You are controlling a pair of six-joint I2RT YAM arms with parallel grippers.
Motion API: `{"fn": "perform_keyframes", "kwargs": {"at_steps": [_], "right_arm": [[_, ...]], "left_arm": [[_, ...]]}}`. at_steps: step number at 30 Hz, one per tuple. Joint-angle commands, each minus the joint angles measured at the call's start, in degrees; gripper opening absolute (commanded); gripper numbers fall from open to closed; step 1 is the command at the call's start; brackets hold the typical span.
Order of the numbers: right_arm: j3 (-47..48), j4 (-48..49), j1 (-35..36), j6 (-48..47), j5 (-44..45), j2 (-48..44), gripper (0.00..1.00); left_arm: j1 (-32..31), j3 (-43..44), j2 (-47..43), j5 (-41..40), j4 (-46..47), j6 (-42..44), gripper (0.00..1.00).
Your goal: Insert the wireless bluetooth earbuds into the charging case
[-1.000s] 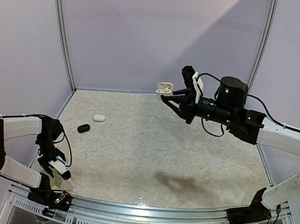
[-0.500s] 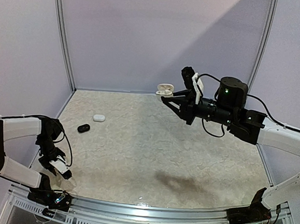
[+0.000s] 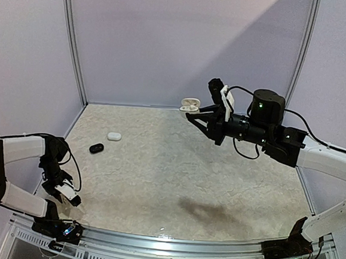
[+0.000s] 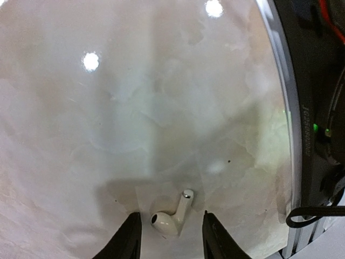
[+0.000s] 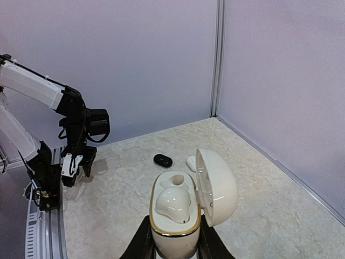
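In the left wrist view a white stemmed earbud point(image 4: 170, 218) lies on the table between my left gripper's open fingers point(image 4: 132, 240); the fingers stand apart from it on both sides. My left gripper point(image 3: 66, 193) hangs low at the table's near left corner. My right gripper point(image 3: 193, 112) is shut on a white, gold-rimmed charging case point(image 5: 173, 221), held high over the back of the table with its lid point(image 5: 215, 186) open. One white earbud point(image 5: 173, 204) sits in the near slot; the far slot point(image 5: 175, 181) is empty. No other earbuds are in view.
A closed black case point(image 3: 96, 149) and a closed white case point(image 3: 114, 136) lie at the back left of the table. The metal front rail point(image 4: 285, 135) runs close to the right of the earbud. Purple walls enclose the back and sides.
My left gripper has barely moved near the front left corner. My right arm with the open case has barely moved.
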Motion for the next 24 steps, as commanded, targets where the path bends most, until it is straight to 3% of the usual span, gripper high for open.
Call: {"fn": "perform_keyframes", "kwargs": {"at_steps": [1,5,17,24], "right_arm": [[0.1,-0.3,-0.4,-1.0,-0.8,-1.3,0.00],[-0.2,-0.5,-0.4,-1.0,-0.4,-1.9,0.00],[0.6,-0.4,-0.3,-1.4,-0.4,-1.1,0.00],[0.1,0.2,-0.4,-1.2,-0.3,-1.1,0.00]], "left_arm": [[1.2,-3.3,2.0,-4.4,5.0,15.1,0.40],[1.2,-4.7,2.0,-4.8,6.1,15.0,0.36],[1.1,-4.6,2.1,-4.5,6.6,14.4,0.13],[-0.5,-2.2,0.3,-0.2,5.3,17.3,0.00]]}}
